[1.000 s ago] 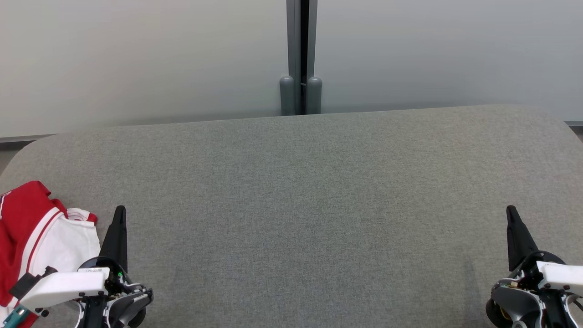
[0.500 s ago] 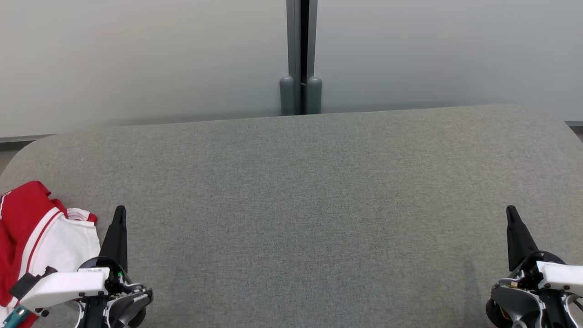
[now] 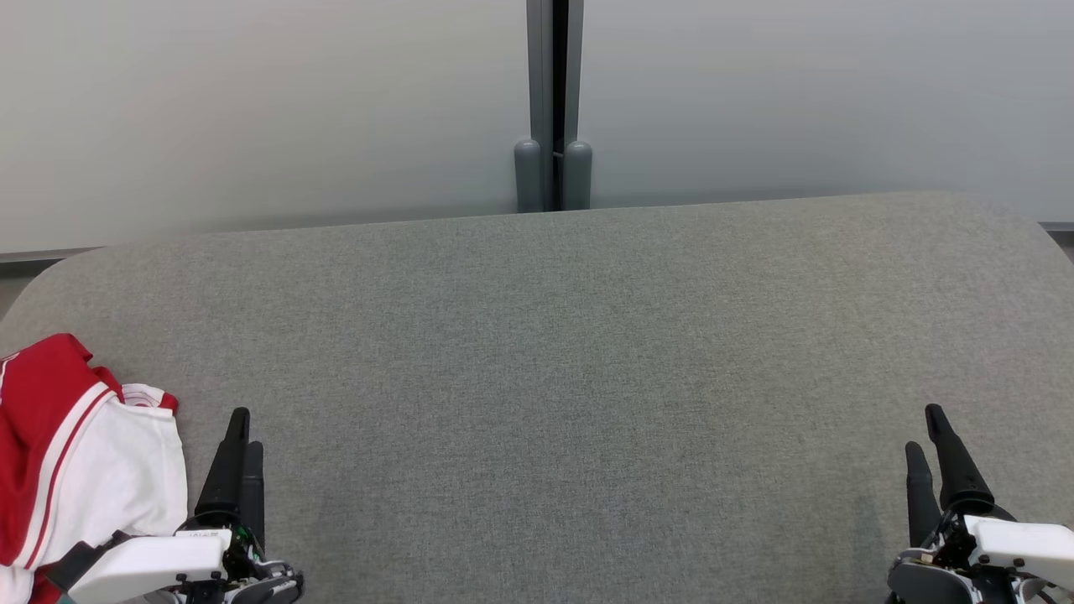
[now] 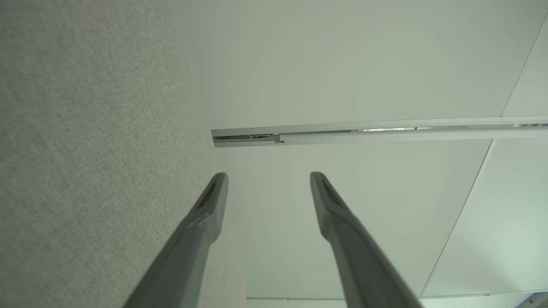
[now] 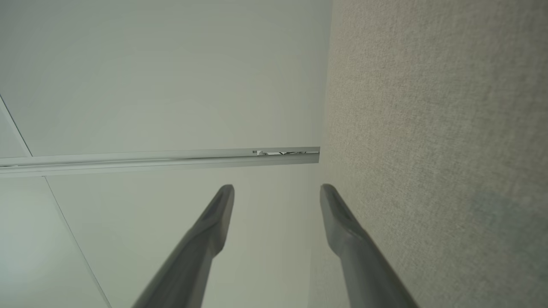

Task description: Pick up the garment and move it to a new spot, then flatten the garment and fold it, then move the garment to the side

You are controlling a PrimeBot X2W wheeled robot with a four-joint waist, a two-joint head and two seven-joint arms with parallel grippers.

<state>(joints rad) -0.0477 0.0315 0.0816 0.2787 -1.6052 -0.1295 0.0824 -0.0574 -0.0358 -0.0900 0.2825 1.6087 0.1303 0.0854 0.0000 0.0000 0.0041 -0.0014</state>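
Grey fabric-topped table [image 3: 537, 377], pale wall panels [image 3: 252, 109] behind, dark post [image 3: 553, 101] at the middle of the far edge.

Left gripper [image 3: 245, 434] low at the near edge, toward the near-left corner, fingers spread, nothing between them, tips pointing at the far edge. Seen from its wrist, table running up one side and wall on the other, so probably rolled on its side, one finger above the other. Looks like a ready pose, not a grasp: open for a pinch, not yet aimed at cloth.

Right gripper [image 3: 923, 431] mirrored toward the near-right corner, also spread and empty, well apart from anything to grab. Likely parked there to keep the middle free and to join in once there is cloth to flatten.

Garment [image 3: 84, 470], red and white, bunched in a heap at the near-left corner, partly cut off by the left side of the head view. Just beside the left gripper, on its outer side; contact not visible, looks apart. Not yet picked up.

Judgement: very start of the task. Left arm closest, so probably first to reach over and pinch a fold. Bare middle of the table a likely new spot. Risk: grabbing several layers of the heap.
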